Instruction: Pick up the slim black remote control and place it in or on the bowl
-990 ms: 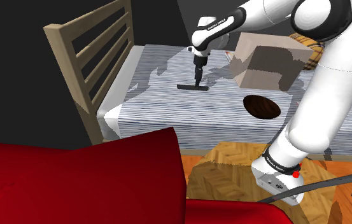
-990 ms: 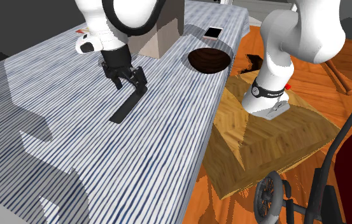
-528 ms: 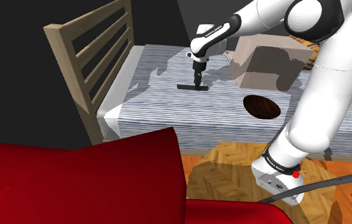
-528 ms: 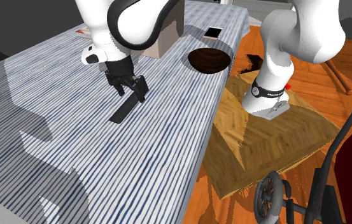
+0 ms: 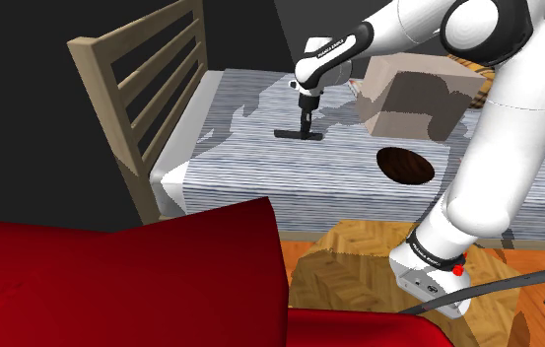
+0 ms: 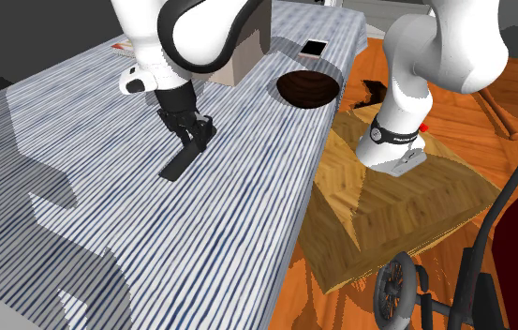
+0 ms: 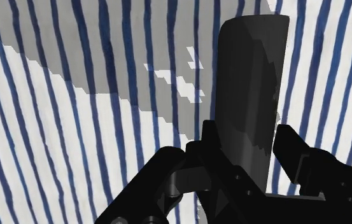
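The slim black remote (image 6: 178, 163) lies flat on the striped cloth (image 6: 88, 206). The gripper (image 6: 198, 131) stands over it, and its fingers (image 7: 209, 137) press on both long edges, so I judge it is clenched on the remote, not yet lifted. The grip is near one end, and the long part goes out toward 7 o'clock in the second exterior view. On lifting, this free end may drop and the remote may slip. The dark bowl (image 6: 282, 87) waits at 2 o'clock, near the brown box (image 6: 238, 56). A hanging remote could hit its rim.
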`<control>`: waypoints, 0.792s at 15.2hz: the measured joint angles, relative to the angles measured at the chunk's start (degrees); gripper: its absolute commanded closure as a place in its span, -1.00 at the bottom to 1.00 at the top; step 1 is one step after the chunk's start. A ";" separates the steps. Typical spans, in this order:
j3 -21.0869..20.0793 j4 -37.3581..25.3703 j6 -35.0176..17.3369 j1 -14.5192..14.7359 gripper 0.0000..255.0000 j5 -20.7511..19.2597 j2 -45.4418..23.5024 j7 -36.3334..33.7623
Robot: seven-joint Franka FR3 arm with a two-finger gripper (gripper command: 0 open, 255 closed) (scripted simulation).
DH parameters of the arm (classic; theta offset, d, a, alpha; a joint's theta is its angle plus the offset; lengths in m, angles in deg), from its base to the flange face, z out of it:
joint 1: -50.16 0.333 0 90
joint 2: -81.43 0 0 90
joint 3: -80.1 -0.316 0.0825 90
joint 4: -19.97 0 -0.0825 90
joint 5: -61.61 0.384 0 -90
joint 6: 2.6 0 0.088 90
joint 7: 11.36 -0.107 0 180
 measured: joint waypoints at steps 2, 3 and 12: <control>0.00 -0.04 0.06 0.00 1.00 0.00 -0.02 0.00; 0.00 -0.04 0.06 0.00 1.00 0.00 -0.02 0.00; 0.07 -0.68 2.06 0.17 1.00 -0.47 1.18 -0.43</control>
